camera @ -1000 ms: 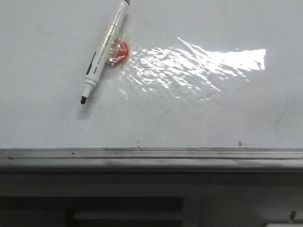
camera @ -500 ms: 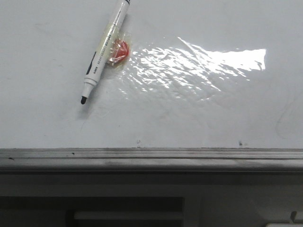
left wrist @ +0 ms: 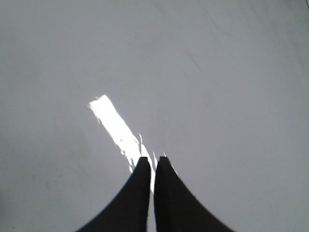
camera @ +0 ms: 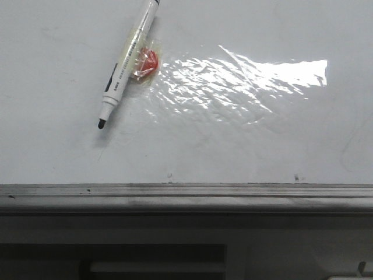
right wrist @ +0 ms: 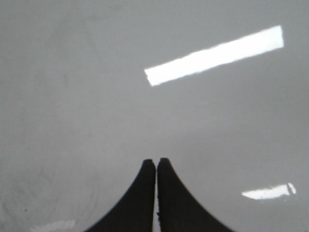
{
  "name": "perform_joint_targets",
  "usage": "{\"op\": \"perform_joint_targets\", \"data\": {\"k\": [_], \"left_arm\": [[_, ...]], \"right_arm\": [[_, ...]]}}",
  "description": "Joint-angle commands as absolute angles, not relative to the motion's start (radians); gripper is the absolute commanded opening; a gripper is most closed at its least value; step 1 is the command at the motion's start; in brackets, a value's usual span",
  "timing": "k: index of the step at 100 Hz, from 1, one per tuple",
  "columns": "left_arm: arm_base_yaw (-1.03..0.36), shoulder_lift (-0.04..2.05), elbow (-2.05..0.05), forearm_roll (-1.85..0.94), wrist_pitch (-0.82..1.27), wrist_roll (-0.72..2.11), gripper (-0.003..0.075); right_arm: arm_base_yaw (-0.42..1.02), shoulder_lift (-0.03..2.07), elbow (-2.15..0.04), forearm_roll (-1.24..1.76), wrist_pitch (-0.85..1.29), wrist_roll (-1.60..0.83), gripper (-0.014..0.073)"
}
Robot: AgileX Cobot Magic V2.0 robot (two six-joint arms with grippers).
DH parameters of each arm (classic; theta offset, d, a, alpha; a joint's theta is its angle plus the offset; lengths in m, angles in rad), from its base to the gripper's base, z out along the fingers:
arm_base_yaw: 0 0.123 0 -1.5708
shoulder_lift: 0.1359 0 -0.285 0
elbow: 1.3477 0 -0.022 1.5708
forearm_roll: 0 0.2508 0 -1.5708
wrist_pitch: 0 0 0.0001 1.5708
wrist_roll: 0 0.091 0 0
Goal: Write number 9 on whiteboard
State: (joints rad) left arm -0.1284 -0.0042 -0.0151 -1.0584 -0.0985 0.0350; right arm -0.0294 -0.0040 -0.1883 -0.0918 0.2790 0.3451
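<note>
An uncapped marker [camera: 126, 58] lies on the whiteboard [camera: 245, 146], with no end effector near it. Left end effector [left wrist: 154, 166] and right end effector [right wrist: 156, 166] are each pressed together, empty, over bare whiteboard.

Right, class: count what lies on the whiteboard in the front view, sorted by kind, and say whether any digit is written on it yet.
Marker pens: 1, uncapped, tip toward the frame edge, the marker
Red items in clear wrapping: 1, the red wrapped item, touching the marker
Written digits: 0 on the whiteboard
Total: 2 things
</note>
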Motion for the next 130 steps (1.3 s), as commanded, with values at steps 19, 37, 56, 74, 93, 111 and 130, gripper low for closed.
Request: {"op": "perform_joint_targets", "data": {"k": [19, 37, 56, 74, 93, 111, 130], "left_arm": [[-0.126, 0.266, -0.356, -0.514, 0.376, 0.080, 0.0019], [-0.126, 0.506, -0.563, -0.512, 0.537, 0.358, 0.0331], [-0.194, 0.669, -0.639, -0.637, 0.571, 0.580, 0.0386], [-0.380, 0.812, -0.643, -0.740, 0.532, 0.591, 0.0384], [-0.622, 0.950, -0.643, -0.823, 0.311, 0.587, 0.0384], [-0.748, 1.054, -0.643, -0.905, 0.100, 0.587, 0.0384], [-0.768, 1.128, -0.643, -0.933, 0.043, 0.587, 0.0382]], "right_arm": [[-0.028, 0.237, -0.555, -0.096, 0.601, 0.101, 0.0003], [0.013, 0.359, -0.639, -0.096, 0.617, 0.096, 0.0288], [0.067, 0.430, -0.640, -0.080, 0.602, 0.096, 0.0388], [0.101, 0.478, -0.640, -0.079, 0.594, 0.096, 0.0388], [0.101, 0.520, -0.640, -0.077, 0.581, 0.096, 0.0388], [0.101, 0.541, -0.640, -0.077, 0.569, 0.096, 0.0388], [0.101, 0.541, -0.640, -0.077, 0.568, 0.096, 0.0388]]}}
